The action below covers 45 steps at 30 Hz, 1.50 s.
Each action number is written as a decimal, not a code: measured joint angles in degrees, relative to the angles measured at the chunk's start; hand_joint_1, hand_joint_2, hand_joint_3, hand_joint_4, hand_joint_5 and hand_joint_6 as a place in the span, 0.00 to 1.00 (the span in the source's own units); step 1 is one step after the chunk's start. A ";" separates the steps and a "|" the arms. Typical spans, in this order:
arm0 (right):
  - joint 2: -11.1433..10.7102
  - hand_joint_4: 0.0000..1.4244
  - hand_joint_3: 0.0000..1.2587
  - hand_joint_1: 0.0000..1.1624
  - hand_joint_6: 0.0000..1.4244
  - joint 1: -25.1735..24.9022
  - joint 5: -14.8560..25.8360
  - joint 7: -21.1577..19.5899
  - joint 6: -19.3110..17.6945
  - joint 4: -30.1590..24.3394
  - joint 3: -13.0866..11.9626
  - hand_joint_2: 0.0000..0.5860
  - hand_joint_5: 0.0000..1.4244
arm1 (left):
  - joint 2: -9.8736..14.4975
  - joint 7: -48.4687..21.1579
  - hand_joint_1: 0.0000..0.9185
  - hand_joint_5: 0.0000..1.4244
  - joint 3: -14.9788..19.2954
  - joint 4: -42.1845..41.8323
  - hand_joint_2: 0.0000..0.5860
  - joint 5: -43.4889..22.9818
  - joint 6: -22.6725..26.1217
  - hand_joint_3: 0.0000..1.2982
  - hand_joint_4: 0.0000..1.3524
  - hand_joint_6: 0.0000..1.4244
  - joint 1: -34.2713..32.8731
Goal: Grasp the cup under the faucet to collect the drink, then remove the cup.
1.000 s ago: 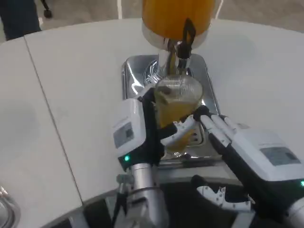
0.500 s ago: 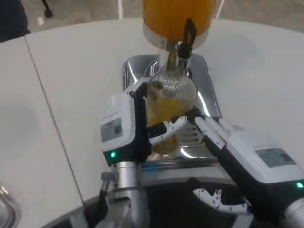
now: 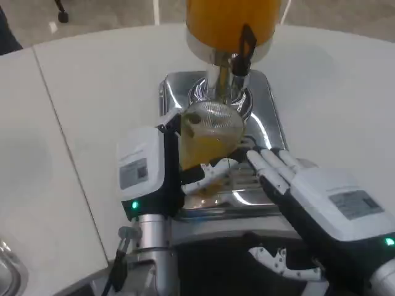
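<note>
under the faucet [image 3: 237, 58], over the steel tray [image 3: 265, 132], i see one cup [image 3: 208, 139] of orange drink, tilted, gripped by my left robot hand [image 3: 157, 169]. my right robot hand [image 3: 311, 194] lies just beside it, fingers straight, holding nothing. one dispenser [image 3: 231, 21] stands on the surface [image 3: 99, 92].

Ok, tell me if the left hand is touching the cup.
Touching. In the head view the left hand wraps its fingers around the cup of orange drink.

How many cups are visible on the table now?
1. The cup, holding orange drink, is held by the left hand over the dispenser's shiny tray, just before the faucet.
</note>
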 measured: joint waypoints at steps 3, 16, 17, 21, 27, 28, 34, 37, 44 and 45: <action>-0.74 0.00 0.00 0.53 0.04 1.79 0.25 -0.01 -0.62 -1.58 -1.36 0.75 0.00 | 0.60 -0.32 0.61 1.00 0.50 -0.95 0.12 -0.01 0.00 0.89 0.80 1.00 0.22; -1.17 0.00 0.00 0.53 0.04 7.24 -3.12 -1.56 -2.20 -3.77 -5.51 0.77 0.00 | 2.44 -0.87 0.60 1.00 2.54 -2.79 0.13 -0.18 0.00 0.89 0.80 1.00 1.83; -1.01 0.00 0.00 0.53 0.04 7.27 -3.48 -1.97 -2.37 -3.48 -5.43 0.77 0.00 | 2.59 -1.16 0.60 1.00 2.79 -3.51 0.13 -0.21 -0.02 0.89 0.80 1.00 2.36; -0.45 0.00 0.00 0.53 0.04 7.12 -4.06 -3.32 -2.95 -2.11 -4.81 0.78 0.00 | 3.78 -2.22 0.60 1.00 3.87 -6.95 0.14 -0.24 -0.15 0.89 0.80 1.00 4.52; -0.57 0.00 0.00 0.53 0.04 6.02 -4.86 -4.34 -4.09 0.34 -4.38 0.78 0.00 | 5.00 -4.65 0.60 1.00 5.59 -15.53 0.14 -0.54 -0.45 0.89 0.80 1.00 10.14; -0.64 0.00 0.00 0.53 0.03 5.98 -4.85 -4.51 -4.27 0.52 -4.38 0.78 0.00 | 5.14 -5.11 0.60 1.00 5.78 -17.37 0.14 -0.52 -0.59 0.89 0.80 1.00 11.45; -1.27 0.00 0.00 0.53 0.03 5.51 -4.92 -6.13 -5.88 2.49 -4.39 0.78 0.00 | 5.70 -7.18 0.60 1.00 6.69 -23.85 0.14 -0.43 -1.38 0.89 0.80 1.00 15.66; -1.34 0.00 0.00 0.53 0.03 4.65 -5.17 -6.92 -6.32 4.02 -4.36 0.78 0.00 | 6.31 -8.53 0.60 1.00 6.95 -28.00 0.14 -0.18 -2.14 0.89 0.80 1.00 18.38; -1.57 0.00 0.00 0.52 0.03 2.37 -4.80 -7.58 -7.53 5.22 -4.03 0.78 0.00 | 6.95 -11.19 0.60 1.00 7.30 -35.71 0.14 0.16 -3.09 0.89 0.80 1.00 24.14; -1.49 0.00 0.00 0.52 0.03 1.96 -4.80 -7.59 -7.56 5.29 -3.72 0.78 0.00 | 6.96 -11.70 0.60 1.00 7.34 -37.06 0.14 0.19 -3.20 0.89 0.80 1.00 25.14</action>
